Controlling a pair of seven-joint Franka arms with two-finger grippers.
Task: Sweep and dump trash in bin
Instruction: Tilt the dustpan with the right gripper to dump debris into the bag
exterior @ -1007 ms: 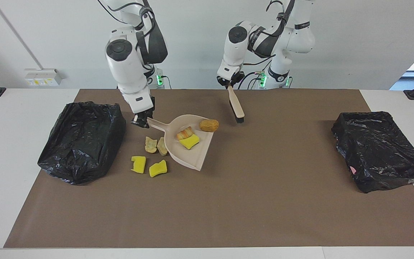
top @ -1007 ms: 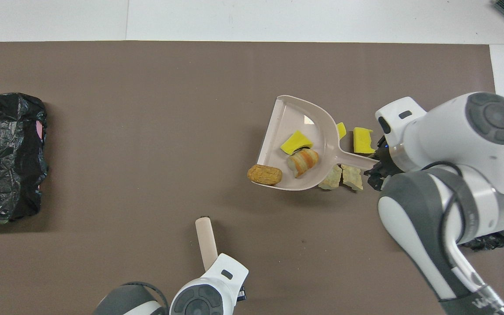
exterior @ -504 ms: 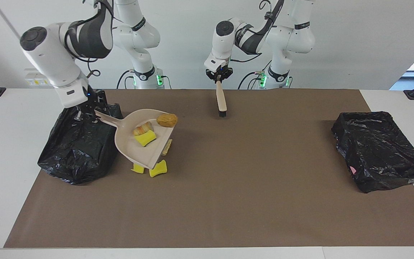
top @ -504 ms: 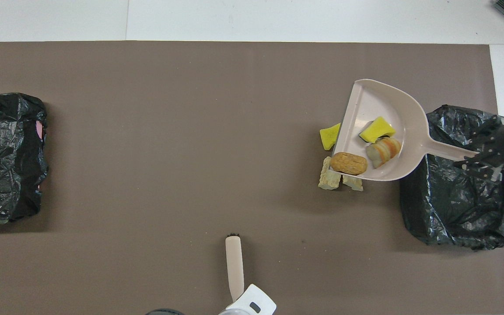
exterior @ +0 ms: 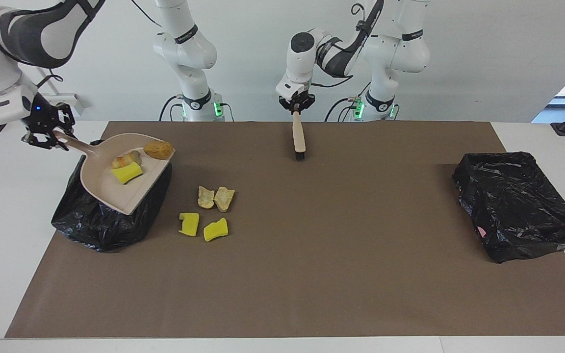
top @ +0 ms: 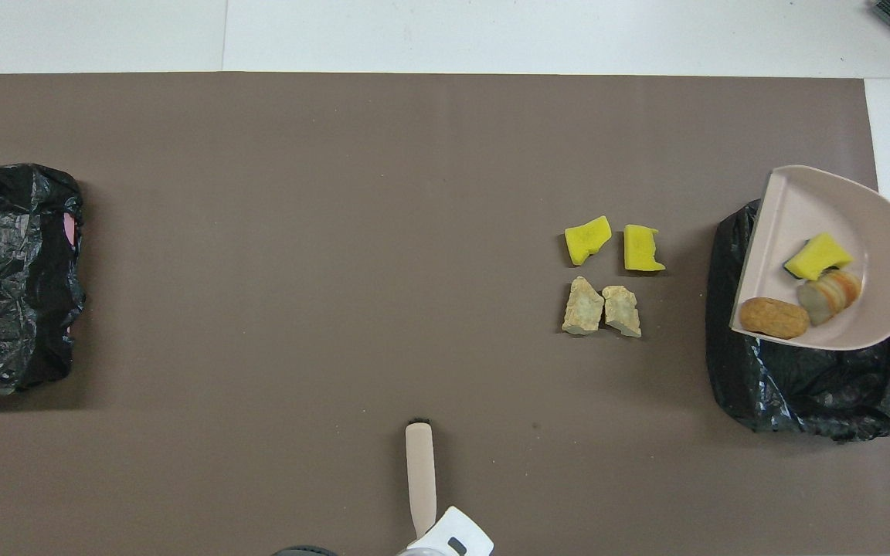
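My right gripper [exterior: 47, 133] is shut on the handle of the beige dustpan [exterior: 108, 193], held level in the air over the black-lined bin [exterior: 96, 220] at the right arm's end. The pan [top: 808, 208] holds three pieces of trash: a yellow sponge [exterior: 127, 172], a striped bread piece [exterior: 125, 160] and a brown chunk [exterior: 158, 149] at its lip. Two tan chunks [exterior: 206, 197] and two yellow sponges [exterior: 189, 223] lie on the mat beside the bin. My left gripper [exterior: 296, 109] is shut on the brush [exterior: 298, 137], which hangs bristles down.
A second black-lined bin [exterior: 518, 206] stands at the left arm's end of the brown mat [exterior: 341, 274]. The brush [top: 419, 471] hangs over the mat's edge nearest the robots, mid-table. The bin under the pan [top: 816, 394] shows crumpled black liner.
My right arm lifted the dustpan off the mat beside the loose scraps and carried it, with its three pieces, over the bin. My left arm lowered the brush and shifted it slightly.
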